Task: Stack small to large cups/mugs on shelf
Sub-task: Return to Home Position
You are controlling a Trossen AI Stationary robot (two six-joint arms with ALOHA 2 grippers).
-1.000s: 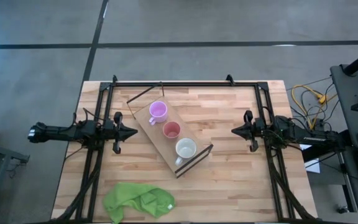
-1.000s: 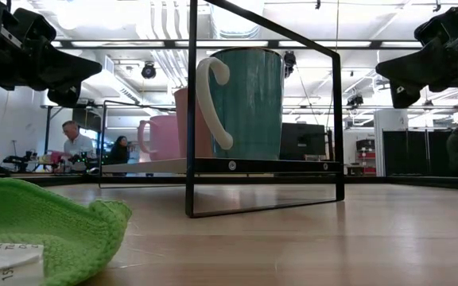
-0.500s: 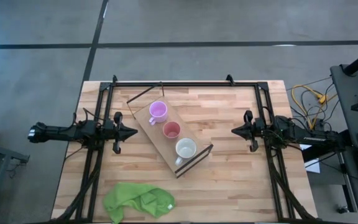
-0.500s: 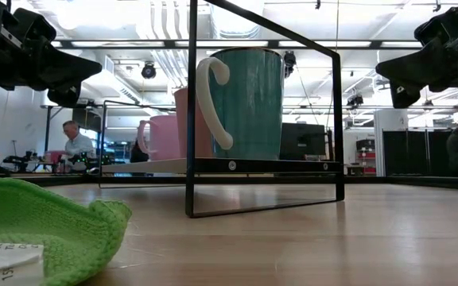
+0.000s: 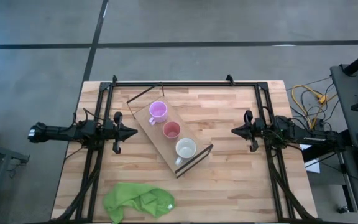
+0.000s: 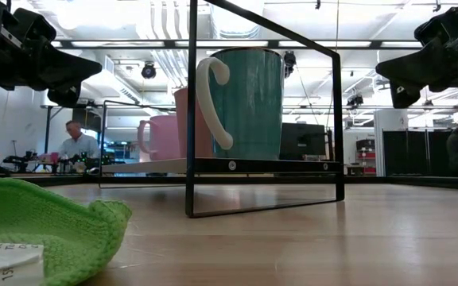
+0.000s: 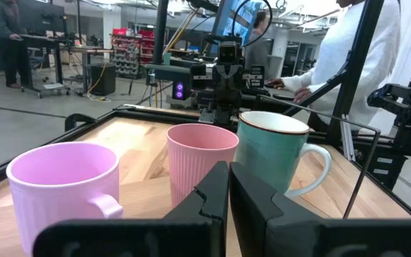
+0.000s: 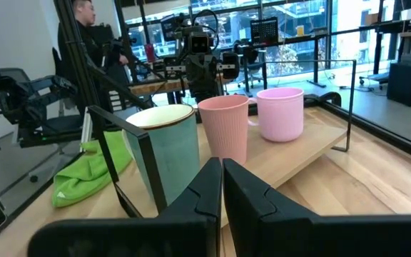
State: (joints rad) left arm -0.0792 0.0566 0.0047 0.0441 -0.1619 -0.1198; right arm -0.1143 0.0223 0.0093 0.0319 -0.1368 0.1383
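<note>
Left wrist view shows lilac mug (image 7: 63, 187), ribbed pink cup (image 7: 201, 158), teal mug (image 7: 272, 148).

Ceiling lamps (image 6: 86, 16) light my counter (image 5: 229, 112) brightly and evenly. Shadows on it are faint. Far windows (image 8: 298, 21) glare white.

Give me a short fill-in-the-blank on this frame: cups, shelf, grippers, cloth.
1. The shelf holds ____ cups in a row.
2. The pink cup stands ____ the purple mug and the teal mug.
3. The left gripper and the right gripper, one on each side of the shelf, both have their fingers ____.
4. The cloth lying off the shelf is ____.

Missing words: three; between; shut; green.
</note>
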